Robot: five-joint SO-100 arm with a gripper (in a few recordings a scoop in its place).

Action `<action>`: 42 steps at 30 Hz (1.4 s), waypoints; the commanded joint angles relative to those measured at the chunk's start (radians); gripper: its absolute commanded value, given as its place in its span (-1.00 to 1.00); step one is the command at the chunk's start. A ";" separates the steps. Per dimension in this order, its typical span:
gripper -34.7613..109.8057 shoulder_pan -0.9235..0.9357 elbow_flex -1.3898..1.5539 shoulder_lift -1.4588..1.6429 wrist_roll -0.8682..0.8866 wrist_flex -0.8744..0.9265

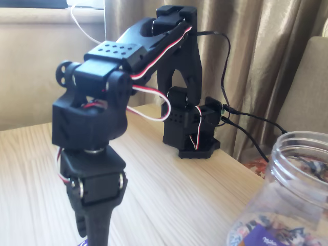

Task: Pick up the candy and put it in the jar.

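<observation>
My black arm reaches forward from its base [192, 138] and points its gripper [93, 233] straight down at the lower left of the fixed view. The fingertips run off the bottom edge, so how the jaws stand is hidden. A small purple sliver, probably the candy [83, 242], peeks out at the bottom edge just left of the fingers; I cannot tell if it is held. The jar [302, 174], clear plastic with a ribbed wide mouth, stands close at the lower right, with purple wrappers [271, 237] showing through its wall.
The light wooden table [174, 195] stretches between the gripper and the jar. Black cables [251, 123] trail from the arm's base toward the right. A curtain [256, 51] hangs behind, and a beige cushion [310, 87] sits at the right edge.
</observation>
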 commanded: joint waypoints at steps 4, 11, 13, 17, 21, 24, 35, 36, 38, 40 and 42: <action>-0.02 -0.002 -0.080 -0.009 -0.031 0.005; -0.10 0.032 -0.183 -0.066 -0.058 0.060; -0.10 0.040 -0.202 -0.081 -0.064 0.071; -0.11 0.051 -0.207 -0.103 -0.078 0.071; -0.13 0.055 -0.212 -0.100 -0.094 0.084; -0.14 0.060 -0.198 -0.100 -0.109 0.086; -0.15 0.066 -0.054 -0.048 -0.114 0.011; -0.15 0.066 -0.037 -0.043 -0.112 0.000; -0.15 0.064 -0.014 -0.035 -0.107 -0.015; -0.15 0.063 -0.008 -0.035 -0.100 -0.020; -0.16 0.063 -0.006 -0.034 -0.091 -0.025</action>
